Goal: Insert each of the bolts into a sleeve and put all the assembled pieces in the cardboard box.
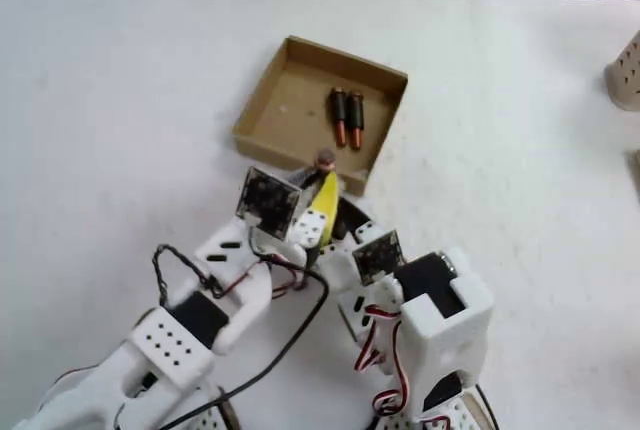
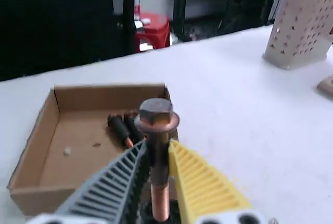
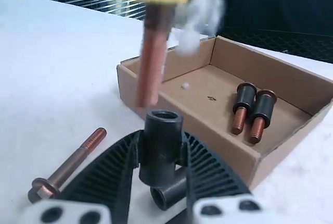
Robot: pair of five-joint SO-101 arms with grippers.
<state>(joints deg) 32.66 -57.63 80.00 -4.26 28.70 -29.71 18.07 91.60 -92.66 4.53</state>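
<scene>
Bolt (image 2: 156,120) in left gripper (image 2: 156,149)'s grip, above sleeve (image 3: 162,135) (upright) in right gripper (image 3: 161,144)'s grip.

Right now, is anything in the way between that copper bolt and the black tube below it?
Nothing visible. The bolt, held by the left gripper, hangs just above the sleeve in the right gripper, with only air between them.

The left gripper (image 2: 157,150) pinches an upright bolt (image 2: 156,117) between its fingers. Just beneath it, the right gripper (image 3: 161,143) clamps a standing sleeve (image 3: 162,130).
</scene>
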